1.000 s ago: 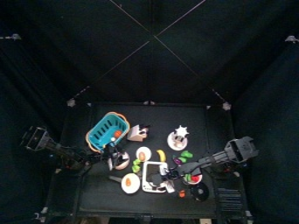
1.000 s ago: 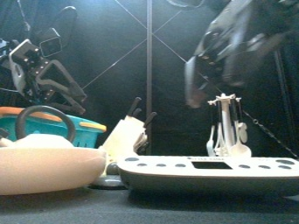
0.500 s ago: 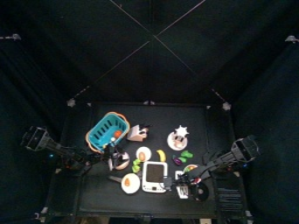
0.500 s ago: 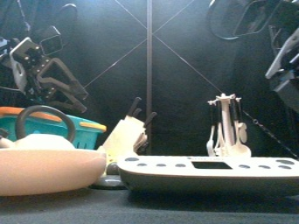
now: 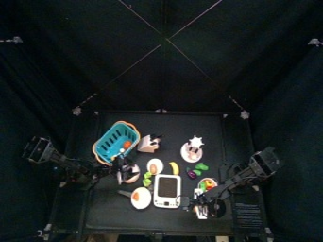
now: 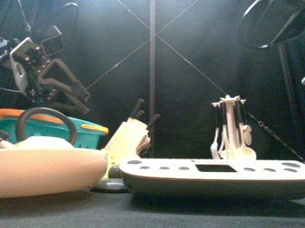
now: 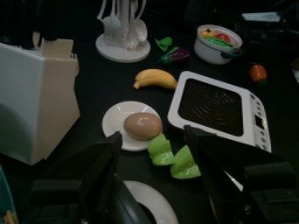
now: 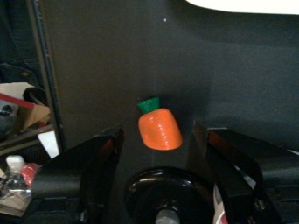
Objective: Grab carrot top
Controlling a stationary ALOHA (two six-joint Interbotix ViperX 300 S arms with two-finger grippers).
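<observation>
The carrot top is a small orange piece with a green tip, lying on the black table. In the right wrist view it shows between the wide-open jaws of my right gripper, just beyond the fingertips and untouched. From above, that gripper is low at the table's front right edge. My left gripper rests at the left, beside the blue basket. Its jaws stand open over green slices and hold nothing.
A white cooktop, a banana, a plate with a brown ball, a small bowl and a white utensil rack crowd the table's middle. A white knife block stands by the basket.
The right arm has swung toward the table's front right edge and mostly left the front view. The left arm has not moved.
</observation>
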